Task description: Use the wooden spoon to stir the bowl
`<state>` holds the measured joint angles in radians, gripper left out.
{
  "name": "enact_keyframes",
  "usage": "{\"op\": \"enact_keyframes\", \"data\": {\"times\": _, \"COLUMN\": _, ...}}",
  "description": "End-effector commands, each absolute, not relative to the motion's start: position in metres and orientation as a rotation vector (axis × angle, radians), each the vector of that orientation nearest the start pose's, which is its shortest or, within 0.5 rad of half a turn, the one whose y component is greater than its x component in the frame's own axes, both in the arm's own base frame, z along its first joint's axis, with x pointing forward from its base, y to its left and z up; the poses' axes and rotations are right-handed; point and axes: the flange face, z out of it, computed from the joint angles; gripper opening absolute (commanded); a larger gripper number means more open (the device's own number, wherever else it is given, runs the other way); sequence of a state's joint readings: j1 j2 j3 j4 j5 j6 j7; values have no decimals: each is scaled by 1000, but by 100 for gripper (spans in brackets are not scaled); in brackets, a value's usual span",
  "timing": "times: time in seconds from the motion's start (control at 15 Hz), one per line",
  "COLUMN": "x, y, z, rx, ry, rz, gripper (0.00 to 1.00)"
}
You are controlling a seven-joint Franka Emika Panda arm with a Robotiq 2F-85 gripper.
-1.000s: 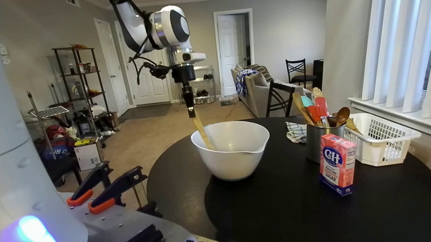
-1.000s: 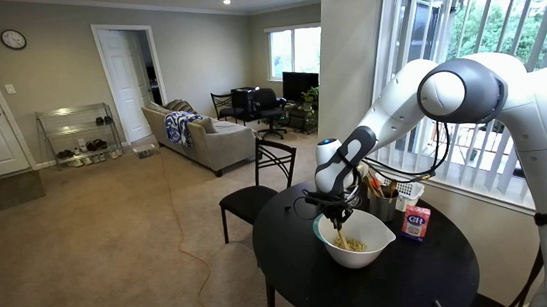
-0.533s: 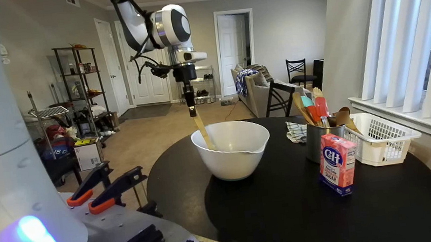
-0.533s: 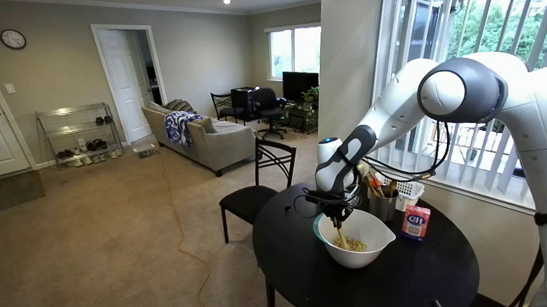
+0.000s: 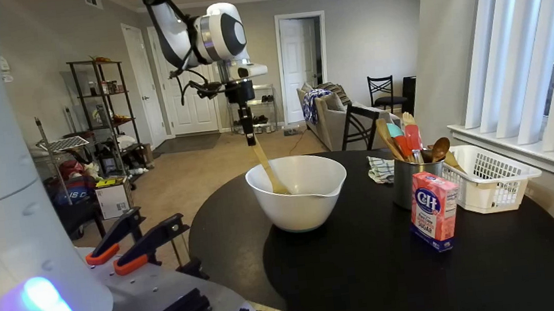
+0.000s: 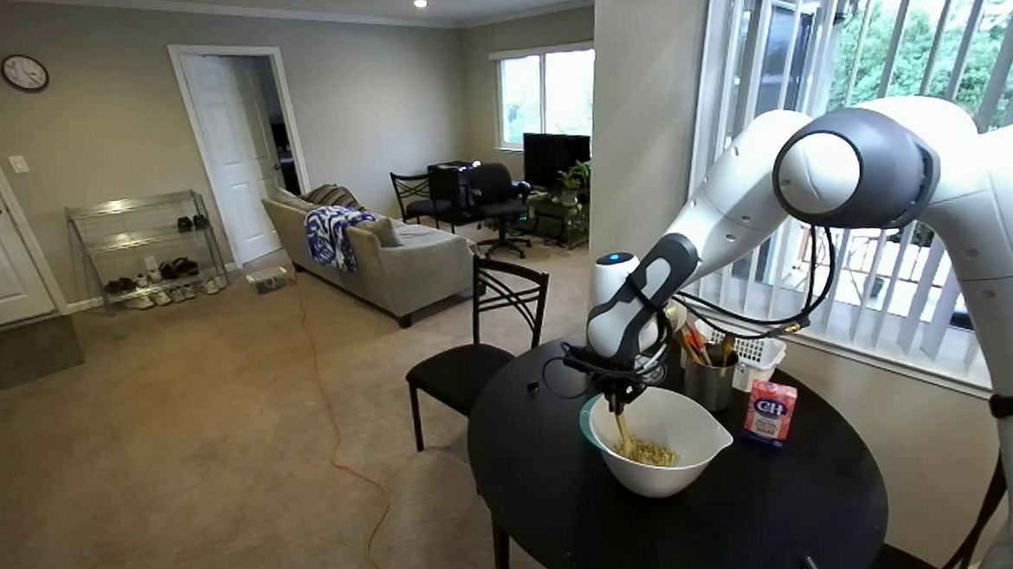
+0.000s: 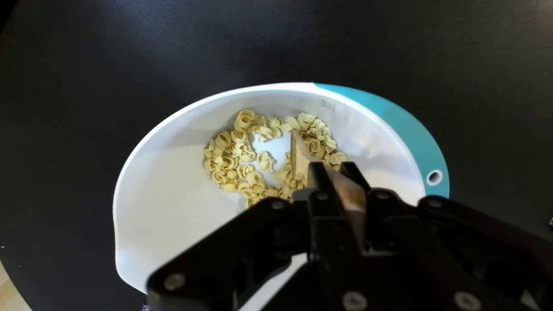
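Note:
My gripper is shut on the handle of the wooden spoon, which runs down between the two fingers. In both exterior views the gripper sits above the white bowl, and the tan spoon slants down inside it. Curly pale pasta covers much of the bowl's floor, with a bare white patch near the middle. The spoon's lower end is among the pasta, well away from the turquoise part of the rim. The gripper hides the bowl's near right part in the wrist view.
On the round black table stand a pink sugar box, a metal pot of utensils and a white slatted basket. A checked cloth lies behind the pot. Beside the table is a black chair.
Gripper and spoon have shifted a little; in an exterior view they go right and slightly up, in an exterior view from elsewhere, left. The spoon tilts more. The bowl stays in place.

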<state>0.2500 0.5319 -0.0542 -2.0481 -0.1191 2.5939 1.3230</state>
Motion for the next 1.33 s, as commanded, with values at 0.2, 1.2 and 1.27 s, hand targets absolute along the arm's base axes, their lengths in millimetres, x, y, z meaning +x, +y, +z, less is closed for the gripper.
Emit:
{"op": "enact_keyframes", "data": {"times": 0.2, "x": 578, "y": 103, "z": 180, "rx": -2687, "ry": 1674, "rz": -219, "gripper": 5}}
{"op": "enact_keyframes", "data": {"times": 1.2, "x": 568, "y": 79, "z": 162, "rx": -2653, "ry": 2155, "rz": -277, "gripper": 5}}
{"op": "enact_keyframes", "data": {"times": 1.27, "x": 566, "y": 81, "z": 161, "rx": -2660, "ry": 2173, "rz": -227, "gripper": 5}}
